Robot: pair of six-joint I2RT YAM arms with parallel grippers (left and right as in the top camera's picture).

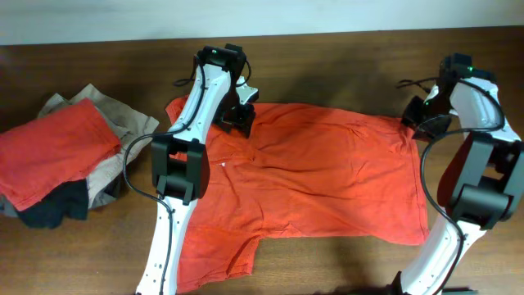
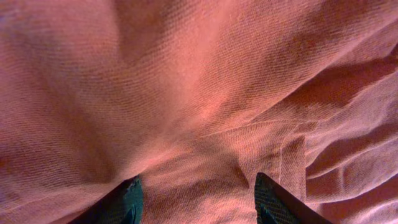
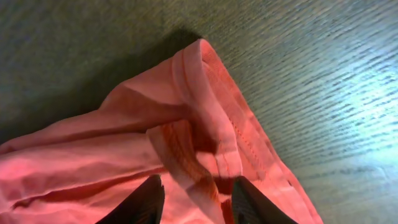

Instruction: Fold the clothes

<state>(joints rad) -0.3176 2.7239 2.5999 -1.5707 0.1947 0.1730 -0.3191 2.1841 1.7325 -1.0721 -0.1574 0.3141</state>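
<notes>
On the orange-red T-shirt (image 1: 327,180), my left gripper (image 2: 196,186) rests with jaws apart; my right gripper (image 3: 197,186) straddles its hem corner, grip not determinable.

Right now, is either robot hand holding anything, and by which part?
The right gripper has the hemmed corner of the orange-red shirt between its fingers; a firm grip cannot be told. The left gripper stands open over the cloth.
</notes>
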